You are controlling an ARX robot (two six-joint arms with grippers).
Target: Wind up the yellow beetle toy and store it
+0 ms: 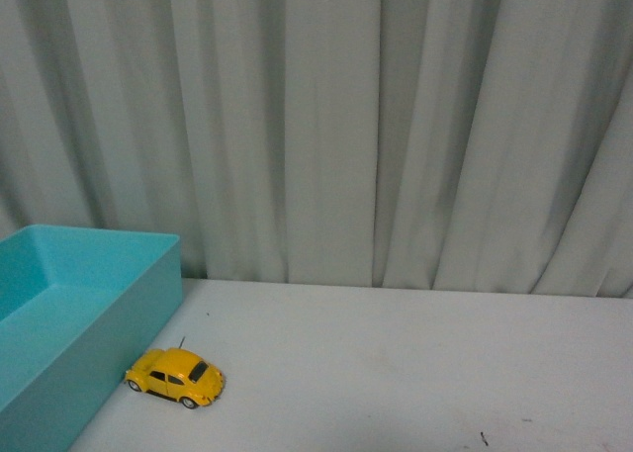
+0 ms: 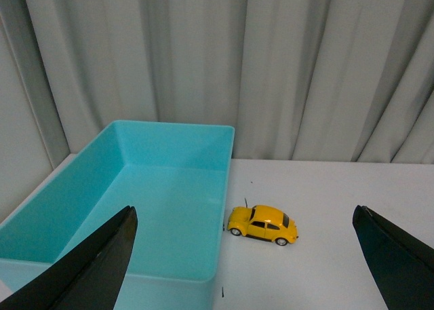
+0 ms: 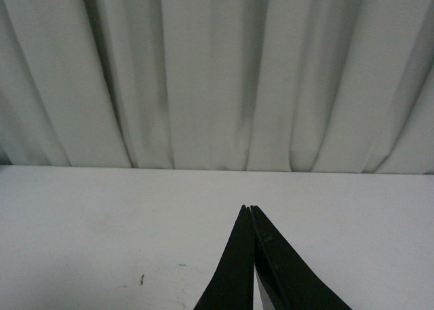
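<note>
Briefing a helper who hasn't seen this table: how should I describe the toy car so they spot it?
Find the large turquoise bin at the left of the white table. On the tabletop just outside its right wall sits the yellow beetle toy. It is the only small glossy yellow thing: a rounded car with dark windows.

So there's a turquoise open-top rectangular plastic bin (image 1: pixel 99 353) sitting on a plain white flat tabletop (image 1: pixel 415 363). Its walls are smooth and slope outward a bit toward the rim. Right behind the bin a pale grey pleated fabric curtain (image 1: pixel 326 126) hangs down to the table's back edge, and the bin's far wall sits close to it. Well off to the right of the bin there's a tiny dark speck (image 1: pixel 483 438) on the tabletop.
</note>
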